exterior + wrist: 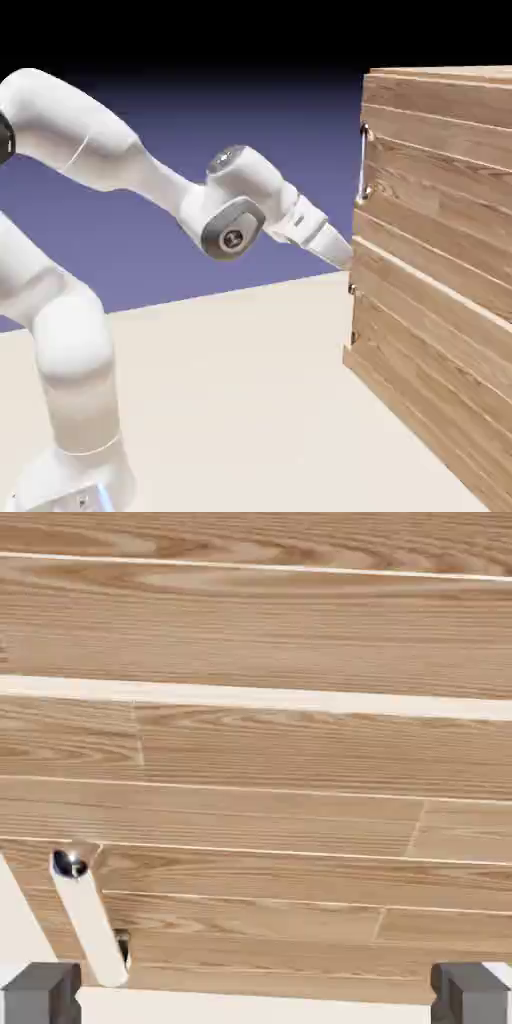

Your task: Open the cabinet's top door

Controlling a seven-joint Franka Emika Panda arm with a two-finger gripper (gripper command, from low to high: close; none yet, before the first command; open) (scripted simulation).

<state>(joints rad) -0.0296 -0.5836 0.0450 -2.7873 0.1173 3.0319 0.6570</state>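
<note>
The top door (pixel 440 180) is seen in the right part of the exterior view, as the upper panel of the wood cabinet (pixel 425 405), and it looks shut, pretty much flush with the planks around it. Its silver handle (pixel 362 165) is mounted upright along the door's left edge, toward the upper right of the frame. The lower door (pixel 430 330) is found under it, past a pale slanting seam (pixel 430 280), with a smaller handle (pixel 352 315) fixed near its left edge.

As for the jaws, they're spread wide apart, with nothing held between them. The gripper (pixel 256 996) is seen at the bottom of the hand view, one grey fingertip in each lower corner. In the exterior view its tip is brought in near the cabinet's left edge, around the seam's height, so the top door's handle sits above it and a bit to the right. Whether the wood is touched can't really be told from here.

The hand view is mostly filled with planks. A pale seam is seen crossing above the middle, and a single bar handle is shown slanted in the lower left, just inward of the left fingertip in the frame. The white arm (pixel 165 185) is stretched across from the left of the exterior view, over the pale table (pixel 230 400).
</note>
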